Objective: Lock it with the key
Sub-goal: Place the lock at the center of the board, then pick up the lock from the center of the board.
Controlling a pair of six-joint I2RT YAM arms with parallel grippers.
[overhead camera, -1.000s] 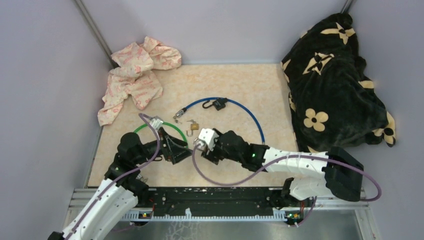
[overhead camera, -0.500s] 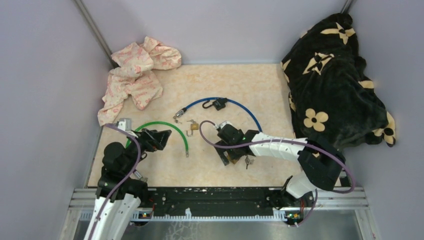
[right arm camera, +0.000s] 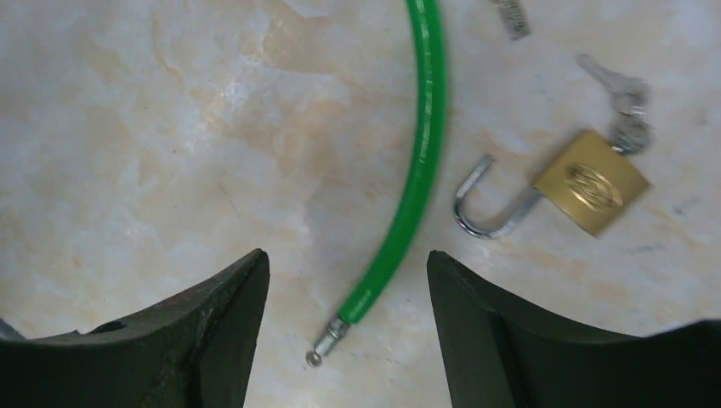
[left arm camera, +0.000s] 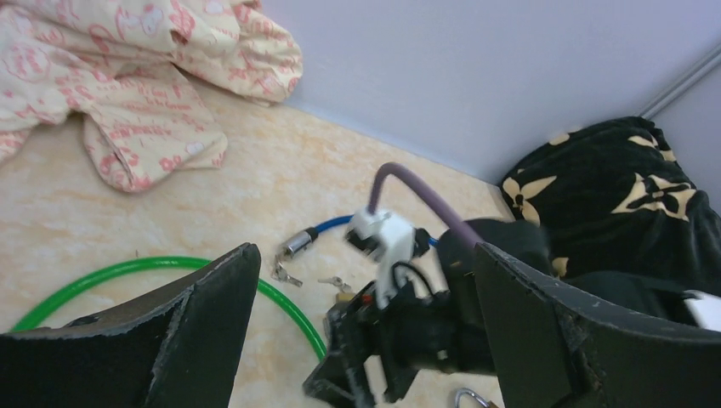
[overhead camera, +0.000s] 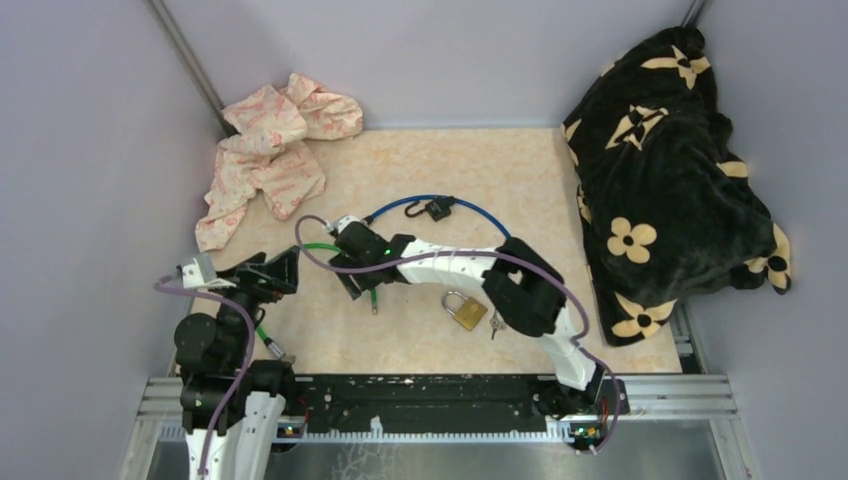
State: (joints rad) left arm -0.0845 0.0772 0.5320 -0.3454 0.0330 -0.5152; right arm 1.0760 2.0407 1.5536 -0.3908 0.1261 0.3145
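Nearest the bases: big padlock (overhead camera: 466, 311) flat on the table (overhead camera: 440, 160), shackle seemingly closed, key bunch (overhead camera: 493, 323) just beside it. Touched by no gripper.

To the left: left gripper (overhead camera: 278, 272), off to the side, above the table. Jaws spread fully wide, nothing between them, nothing touched. In its own view, looks toward the right arm.

Further in: right gripper (overhead camera: 352, 276), reaching across to the green cable (right arm camera: 421, 153). Jaws well apart, released, empty. Hovers with the cable's metal tip (right arm camera: 327, 344) between the fingers (right arm camera: 212, 331), as seen from the wrist. Contact with the cable not possible to tell, apparently none.

Just beside the cable: small padlock (right arm camera: 591, 191), brass, shackle swung open, keys (right arm camera: 627, 106) at its keyhole end, seemingly inserted. Hidden under the right arm in the top view.

Step in hand, as a judgement: approach only, nothing grasped yet. Probably aiming at the cable tip, to bring it to the open shackle. Unsure between the two padlocks.

Next move: lower and close on the tip cleanly, without pushing the small padlock away. Later, press the shackle shut and turn the key, likely with the left gripper steadying the body.

Farther: blue cable (overhead camera: 392, 206) with a black lock (overhead camera: 438, 208). At the back: cloth (overhead camera: 268, 150) left, blanket (overhead camera: 660, 150) right.
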